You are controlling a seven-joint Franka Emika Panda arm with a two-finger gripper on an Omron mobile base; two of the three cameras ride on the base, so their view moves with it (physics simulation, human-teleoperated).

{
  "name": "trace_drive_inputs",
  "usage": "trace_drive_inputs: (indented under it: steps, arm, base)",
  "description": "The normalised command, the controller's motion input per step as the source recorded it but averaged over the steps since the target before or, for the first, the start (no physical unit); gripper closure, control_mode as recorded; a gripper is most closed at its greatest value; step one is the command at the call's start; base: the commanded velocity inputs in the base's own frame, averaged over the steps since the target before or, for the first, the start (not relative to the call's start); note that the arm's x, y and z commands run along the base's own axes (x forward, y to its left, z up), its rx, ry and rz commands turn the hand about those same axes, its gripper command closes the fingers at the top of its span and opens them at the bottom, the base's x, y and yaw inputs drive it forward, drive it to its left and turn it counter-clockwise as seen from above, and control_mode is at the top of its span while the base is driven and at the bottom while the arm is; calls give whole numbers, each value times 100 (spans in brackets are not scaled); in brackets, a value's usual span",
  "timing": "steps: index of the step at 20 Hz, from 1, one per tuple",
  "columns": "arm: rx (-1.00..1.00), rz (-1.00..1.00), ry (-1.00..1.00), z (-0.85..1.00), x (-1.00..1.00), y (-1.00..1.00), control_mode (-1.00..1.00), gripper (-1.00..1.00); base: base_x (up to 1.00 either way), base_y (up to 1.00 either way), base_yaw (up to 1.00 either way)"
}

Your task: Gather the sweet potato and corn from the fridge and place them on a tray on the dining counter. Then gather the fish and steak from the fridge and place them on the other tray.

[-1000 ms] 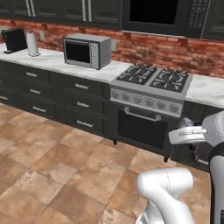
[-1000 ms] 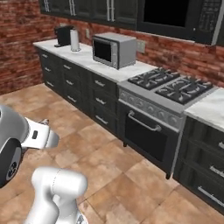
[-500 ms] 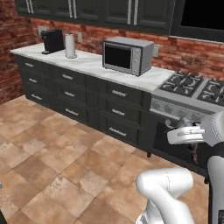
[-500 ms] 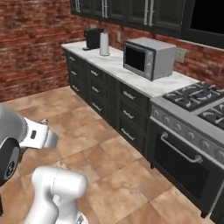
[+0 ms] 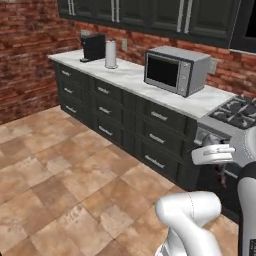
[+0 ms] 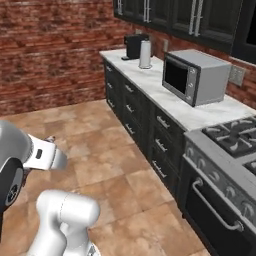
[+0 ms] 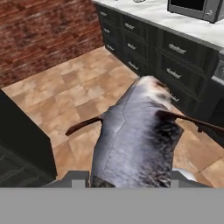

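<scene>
Left base view: white marble counter [image 5: 135, 80] runs from 10 o'clock toward 3 o'clock over black drawer cabinets [image 5: 120, 125]. On it, a black box-shaped appliance [image 5: 93, 47], a white cylinder [image 5: 110, 54] just beside it, then a silver microwave [image 5: 176, 70]. Stove burners [image 5: 239, 111] at 3 o'clock. Arm's white link [image 5: 212, 155] reaches in front of the oven.

Right base view: same counter [image 6: 165, 95] seen from the other side; microwave [image 6: 193, 76] at 1 o'clock, stove [image 6: 235, 140] at 3 o'clock, brick wall [image 6: 55, 50] at 10 o'clock. Tile floor [image 6: 100, 165] open between base and cabinets.

Hand view: grey fish [image 7: 135, 135] fills the centre, head end pointing to 12 o'clock, thin brown fins sticking out at 9 and 3 o'clock. Gripper [image 7: 127, 181] at 6 o'clock clamped wide on the fish; fingertips visible on either side of it. A dark cabinet block [image 7: 22, 144] sits at 8 o'clock.
</scene>
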Motion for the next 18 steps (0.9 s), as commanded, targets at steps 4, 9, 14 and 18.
trace_drive_inputs:
  steps: [4,9,14,18]
  arm:
    - [0,0,0,0,0,0,100,100]
    - [0,0,0,0,0,0,100,100]
    - [0,0,0,0,0,0,100,100]
    - [0,0,0,0,0,0,100,100]
  base:
    - [78,-29,37]
    - [86,-23,36]
    - [88,-19,35]
    - [93,-16,36]
